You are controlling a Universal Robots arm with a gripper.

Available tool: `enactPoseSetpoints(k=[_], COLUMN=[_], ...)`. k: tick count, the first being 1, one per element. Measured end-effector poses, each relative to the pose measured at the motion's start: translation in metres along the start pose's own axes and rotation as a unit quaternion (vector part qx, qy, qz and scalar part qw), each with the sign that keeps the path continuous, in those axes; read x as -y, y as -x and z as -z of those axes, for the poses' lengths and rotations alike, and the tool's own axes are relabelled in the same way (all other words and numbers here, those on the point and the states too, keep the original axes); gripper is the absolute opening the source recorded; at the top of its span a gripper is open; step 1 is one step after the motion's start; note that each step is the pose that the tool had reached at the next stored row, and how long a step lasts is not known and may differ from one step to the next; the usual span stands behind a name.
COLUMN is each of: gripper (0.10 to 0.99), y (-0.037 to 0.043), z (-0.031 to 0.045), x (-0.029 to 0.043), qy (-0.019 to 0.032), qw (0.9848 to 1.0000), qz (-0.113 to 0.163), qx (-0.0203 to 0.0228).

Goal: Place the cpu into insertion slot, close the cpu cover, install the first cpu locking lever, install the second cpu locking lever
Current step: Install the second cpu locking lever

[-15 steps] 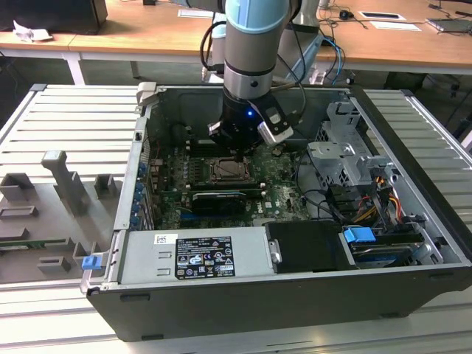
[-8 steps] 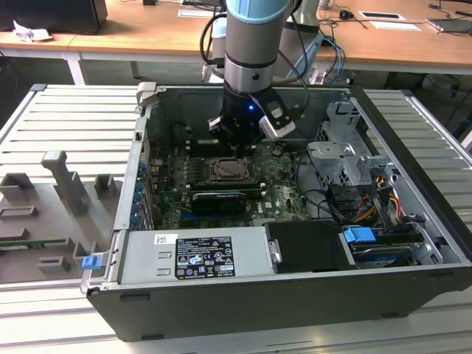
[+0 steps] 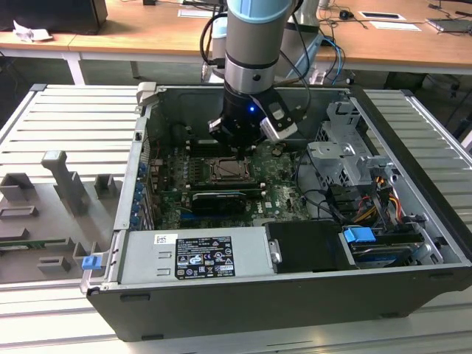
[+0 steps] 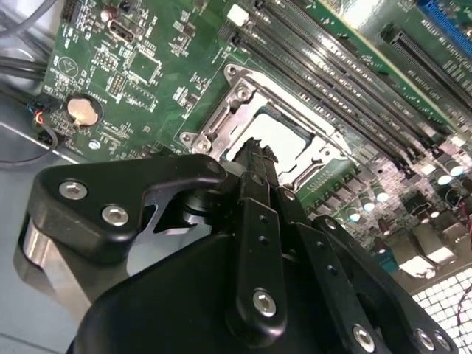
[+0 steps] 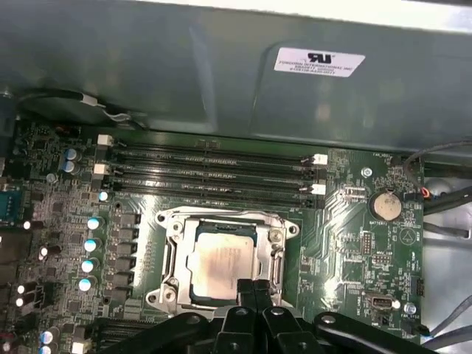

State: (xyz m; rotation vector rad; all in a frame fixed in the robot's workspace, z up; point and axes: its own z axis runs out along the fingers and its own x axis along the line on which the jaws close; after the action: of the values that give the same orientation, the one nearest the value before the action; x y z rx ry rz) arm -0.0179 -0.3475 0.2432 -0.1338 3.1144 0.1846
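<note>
The cpu point(image 5: 221, 262) lies flat in the insertion slot point(image 5: 171, 251), its pale metal face up and level with the surrounding frame. The cpu cover point(image 5: 276, 254) appears to lie down over it, framing the chip's face through its cutout; whether either locking lever is latched cannot be told. In the second wrist view the chip point(image 4: 276, 136) shows as a pale square inside the silver cover point(image 4: 221, 125), close past the fingertips.

The claw point(image 5: 254, 286) has its two fingers pressed together and holds nothing. Its tips sit at the edge of the socket nearest the wrist, over or against the cover rim; contact cannot be confirmed. In the exterior view the claw point(image 3: 237, 144) stands upright above the socket point(image 3: 231, 171) inside the open computer case point(image 3: 413, 214).

Handling assessment: the chip is judged light, rigid and thin, with a smooth face that would slip under a flat pinch; the contacts beneath are fragile, so any hold belongs on opposite side edges, kept level. The cover is thin sheet metal, stiff but springy, best pushed on its free edge.

Memory slots point(image 5: 214, 173) run beside the socket, and a coin battery point(image 5: 384, 205) sits well apart.
</note>
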Motion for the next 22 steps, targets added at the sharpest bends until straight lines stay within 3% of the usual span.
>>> enactPoseSetpoints(k=[4, 7, 9, 13, 16, 20, 22], gripper=[0.106, 0.106, 0.106, 0.106, 0.106, 0.106, 0.106], y=[-0.0002, -0.0005, -0.0010, -0.0048, -0.0071, -0.0110, -0.0167], z=[0.0006, 0.0055, 0.0058, 0.0012, -0.0066, -0.0083, -0.0081], x=[0.0031, 0.0040, 0.0079, 0.0157, 0.0199, 0.0268, 0.0283], qy=[0.0000, 0.0000, 0.0007, 0.0039, 0.0051, 0.0053, 0.0053], qw=[1.0000, 1.0000, 1.0000, 1.0000, 1.0000, 1.0000, 1.0000], qz=[0.000, 0.000, 0.000, 0.004, 0.006, 0.007, 0.008], qx=[0.0000, 0.0000, 0.0001, -0.0006, -0.0007, -0.0008, -0.0009])
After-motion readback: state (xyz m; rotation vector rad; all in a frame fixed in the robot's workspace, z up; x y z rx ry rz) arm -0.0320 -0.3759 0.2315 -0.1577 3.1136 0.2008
